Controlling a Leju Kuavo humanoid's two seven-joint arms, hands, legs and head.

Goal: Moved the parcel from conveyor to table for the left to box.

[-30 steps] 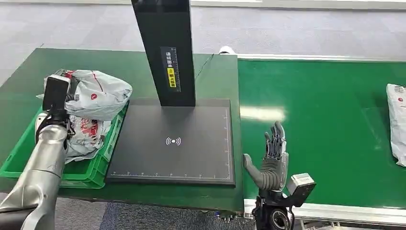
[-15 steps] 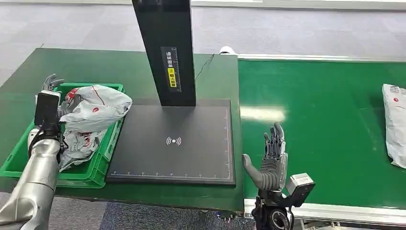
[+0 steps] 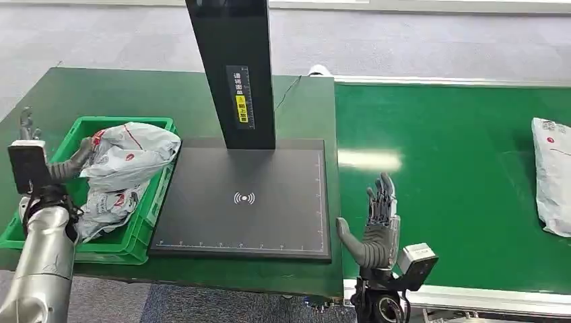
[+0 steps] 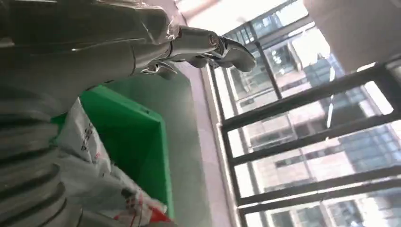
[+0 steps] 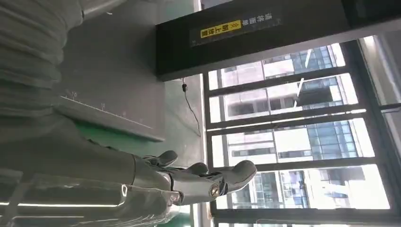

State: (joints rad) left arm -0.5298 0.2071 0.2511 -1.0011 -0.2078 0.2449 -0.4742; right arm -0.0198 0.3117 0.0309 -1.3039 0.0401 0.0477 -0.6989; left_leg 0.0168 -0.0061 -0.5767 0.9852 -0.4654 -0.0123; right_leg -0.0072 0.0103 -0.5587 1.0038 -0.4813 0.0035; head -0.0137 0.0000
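parcel, a soft grey-white plastic mailer bag (image 3: 552,176), lies at the far right edge of the green conveyor belt (image 3: 458,168), partly cut off by the picture's border. it looks light and floppy, with a slick wrinkled film skin, so it will likely sag and slide if taken at one corner; the better hold seems to be around the middle of its near long side, where the fill gives the fingers something to close on.

the right hand (image 3: 378,229) stands upright over the near left corner of the belt, just beside the green desk (image 3: 135,94), fingers spread and pointing up, thumb out to the side. it holds nothing and touches nothing, and sits well apart from the parcel.

the left hand (image 3: 47,151) hangs at the left edge of the desk beside the green plastic crate (image 3: 151,202). its fingers are apart and hold nothing; the thumb is at, perhaps touching, the upper of the grey crumpled mailer bags (image 3: 128,155) heaped in the crate.

between crate and belt lies a black flat scanner pad (image 3: 242,202) with a black upright column (image 3: 232,67) at its back edge.
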